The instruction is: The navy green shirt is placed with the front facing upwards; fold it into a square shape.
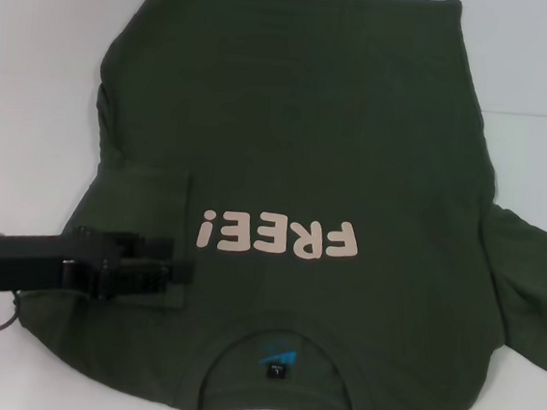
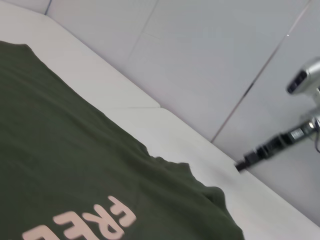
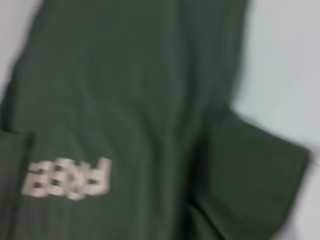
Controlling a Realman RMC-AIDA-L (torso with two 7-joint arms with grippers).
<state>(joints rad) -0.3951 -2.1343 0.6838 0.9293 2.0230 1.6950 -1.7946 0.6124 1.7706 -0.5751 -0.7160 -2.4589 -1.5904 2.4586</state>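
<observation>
The navy green shirt (image 1: 299, 140) lies front up on the white table, its collar (image 1: 279, 346) and blue label toward me and the pale "FREE!" lettering (image 1: 280, 235) across the chest. On my left its sleeve (image 1: 143, 202) is folded inward over the body, while the other sleeve (image 1: 532, 288) lies spread out. My left gripper (image 1: 178, 273) reaches in from the left, low over the edge of that folded sleeve. The left wrist view shows the shirt (image 2: 60, 150) with part of the lettering. The right wrist view looks down on the shirt (image 3: 140, 90) and its spread sleeve; the right gripper is in view in the left wrist view.
White table (image 1: 32, 95) shows around the shirt on my left, at the far edge and on the right (image 1: 544, 115). In the left wrist view my right gripper and its arm reach in over the table from the right.
</observation>
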